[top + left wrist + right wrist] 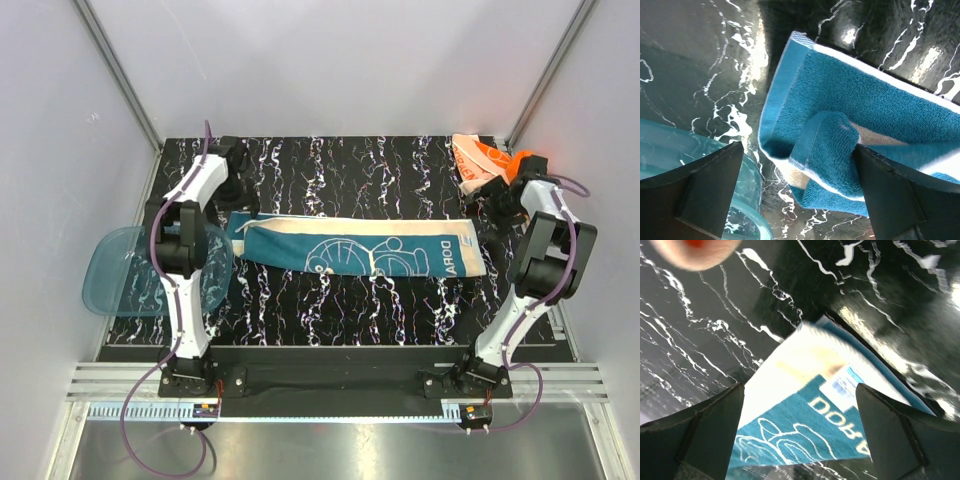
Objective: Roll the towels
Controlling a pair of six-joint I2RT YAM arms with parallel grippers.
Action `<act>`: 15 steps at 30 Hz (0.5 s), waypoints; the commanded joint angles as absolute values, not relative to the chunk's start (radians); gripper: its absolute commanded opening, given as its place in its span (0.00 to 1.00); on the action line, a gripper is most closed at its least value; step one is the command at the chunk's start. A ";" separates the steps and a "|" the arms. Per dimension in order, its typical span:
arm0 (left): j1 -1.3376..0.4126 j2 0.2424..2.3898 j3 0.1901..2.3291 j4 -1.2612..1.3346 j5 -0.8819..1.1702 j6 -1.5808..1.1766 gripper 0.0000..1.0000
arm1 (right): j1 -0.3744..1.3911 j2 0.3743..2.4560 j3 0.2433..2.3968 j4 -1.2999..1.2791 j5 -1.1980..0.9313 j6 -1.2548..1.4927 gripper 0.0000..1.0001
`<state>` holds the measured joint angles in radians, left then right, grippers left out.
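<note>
The teal-blue towel (360, 252) lies stretched flat across the middle of the table, cream band and white lettering up. Its left end (840, 115) is folded over on itself into a small bunch. My left gripper (233, 188) hovers over that end, open, with the bunch between its fingers (705, 185) in the left wrist view. My right gripper (492, 202) is open above the towel's right end (805, 425), where the lettering shows. The orange towel (485, 158) lies crumpled at the back right corner, behind the right gripper, and shows as an orange blur (695, 250) in the right wrist view.
A translucent blue plastic tray (125, 272) sits at the table's left edge, partly overhanging it, next to the left arm; its rim (685, 145) is close to the left finger. Grey walls and metal posts enclose the black marbled table (330, 310).
</note>
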<state>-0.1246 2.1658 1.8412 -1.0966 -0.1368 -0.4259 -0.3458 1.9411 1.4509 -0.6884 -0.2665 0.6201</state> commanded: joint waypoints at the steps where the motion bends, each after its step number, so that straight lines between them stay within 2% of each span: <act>1: -0.123 2.065 1.849 -1.074 -0.140 -0.428 0.99 | -0.344 1.740 1.427 -0.719 -0.170 0.581 1.00; 7: -0.126 1.942 1.746 -1.002 -0.109 -0.417 0.99 | -0.344 1.569 1.214 -0.735 -0.065 0.560 1.00; 11: -0.132 1.885 1.703 -0.971 -0.072 -0.408 0.99 | -0.344 1.528 1.117 -0.750 0.020 0.540 1.00; 15: -0.137 1.844 1.674 -0.954 -0.038 -0.382 0.99 | -0.344 1.509 1.045 -0.750 0.003 0.540 0.96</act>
